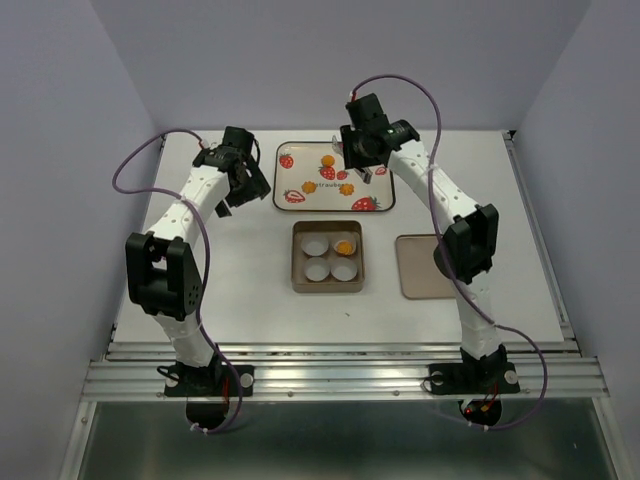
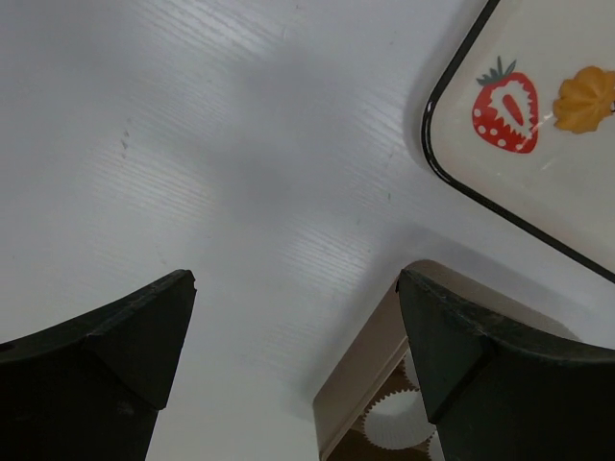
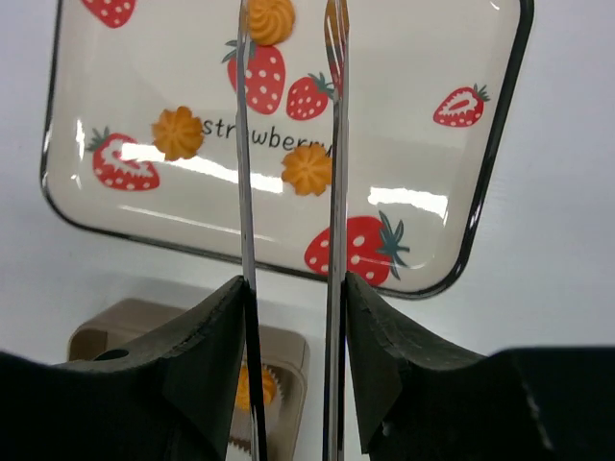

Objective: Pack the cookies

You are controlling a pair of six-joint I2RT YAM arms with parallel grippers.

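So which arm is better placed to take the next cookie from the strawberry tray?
The right arm, probably. Its pincer hangs over the strawberry tray, close to the loose cookies. The left pincer hangs open over bare table, beside the tray.

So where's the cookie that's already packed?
In the top view, that cookie sits in the back-right paper cup of the square box, just in front of the strawberry tray.
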